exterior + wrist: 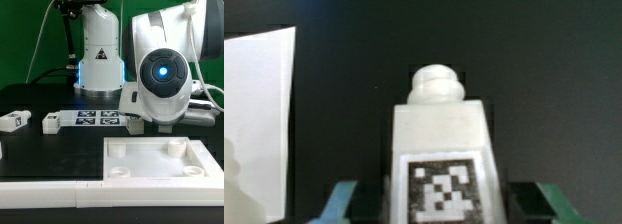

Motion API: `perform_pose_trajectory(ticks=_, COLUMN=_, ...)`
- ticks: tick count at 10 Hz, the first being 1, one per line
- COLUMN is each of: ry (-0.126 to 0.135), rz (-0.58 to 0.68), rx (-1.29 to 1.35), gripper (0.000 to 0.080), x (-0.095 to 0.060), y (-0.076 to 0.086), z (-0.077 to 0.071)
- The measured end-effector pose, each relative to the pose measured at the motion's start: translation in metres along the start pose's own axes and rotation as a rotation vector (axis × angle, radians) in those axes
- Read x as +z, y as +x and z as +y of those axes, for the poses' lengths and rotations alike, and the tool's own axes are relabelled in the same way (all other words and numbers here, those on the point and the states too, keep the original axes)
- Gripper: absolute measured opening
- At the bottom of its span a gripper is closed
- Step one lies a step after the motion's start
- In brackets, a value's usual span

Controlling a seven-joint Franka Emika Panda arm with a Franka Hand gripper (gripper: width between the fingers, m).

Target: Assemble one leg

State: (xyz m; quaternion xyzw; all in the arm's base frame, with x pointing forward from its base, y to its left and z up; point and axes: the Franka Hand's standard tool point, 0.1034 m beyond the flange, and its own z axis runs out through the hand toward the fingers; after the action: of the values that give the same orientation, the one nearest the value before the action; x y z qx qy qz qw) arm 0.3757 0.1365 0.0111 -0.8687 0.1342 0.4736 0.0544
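Observation:
In the wrist view a white leg (441,140) lies on the black table, its rounded peg end pointing away from the camera and its marker tag facing up. My gripper (450,205) is closed on the leg's tagged end. A dark finger pad shows between the leg and each blue-green fingertip (349,200). In the exterior view the arm's wrist body (160,80) hides the gripper and most of this leg. Two more legs (12,122) (50,122) lie on the table at the exterior view's left.
The large white tray-like piece (150,178) with corner sockets lies in front. The marker board lies behind it, and its edge shows in the wrist view (256,110). The robot base (98,55) stands at the back.

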Motion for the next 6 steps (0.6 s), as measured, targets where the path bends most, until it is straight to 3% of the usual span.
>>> perform_pose_trajectory(ticks=1, ry=0.0, rz=-0.005, rx=-0.002, gripper=0.029, x=-0.002, y=-0.002, z=0.001)
perform_pose_trajectory(ticks=4, ry=0.002, rz=-0.042, rx=-0.017, gripper=0.029, x=-0.043, y=-0.037, z=0.01)
perform_pose_trajectory(ticks=6, ry=0.017, rz=-0.017, rx=-0.014, gripper=0.029, x=-0.058, y=-0.044, z=0.004)
